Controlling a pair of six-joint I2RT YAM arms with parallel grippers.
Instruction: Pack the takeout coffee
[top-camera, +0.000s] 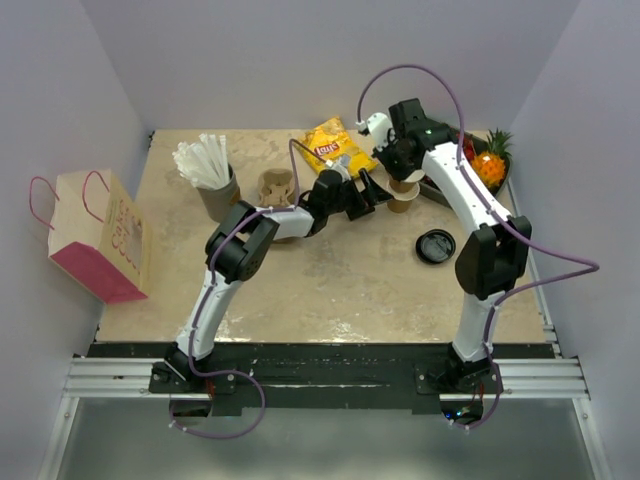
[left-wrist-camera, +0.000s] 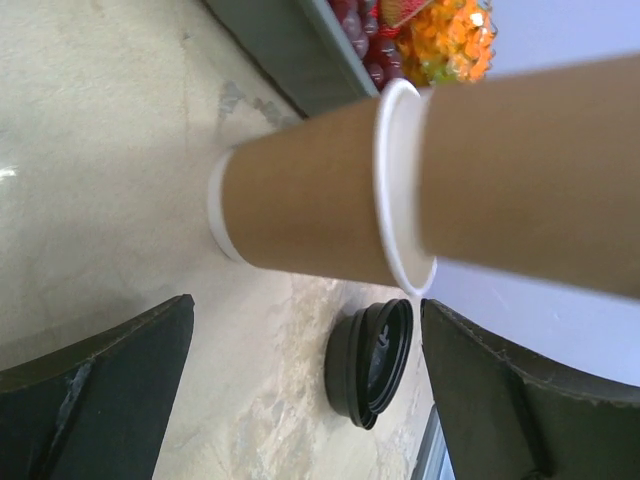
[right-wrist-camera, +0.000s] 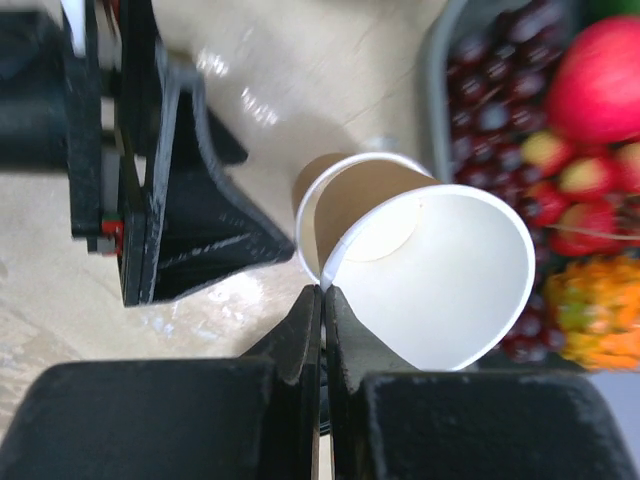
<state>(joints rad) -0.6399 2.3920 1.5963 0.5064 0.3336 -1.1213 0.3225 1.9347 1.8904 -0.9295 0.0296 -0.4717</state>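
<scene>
Upper tan cup (right-wrist-camera: 440, 270) upright, mouth up, rim pinched by right hand (right-wrist-camera: 322, 290), just above lower cup (left-wrist-camera: 300, 215), left hand (left-wrist-camera: 307, 305) spread

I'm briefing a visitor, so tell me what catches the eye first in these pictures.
Just right of centre, the right end effector pinches the rim of a tan paper cup just above a second tan cup, while the open left end effector faces that lower cup. A black lid lies loose nearby, and a pink-and-brown paper bag stands at the left side.
</scene>
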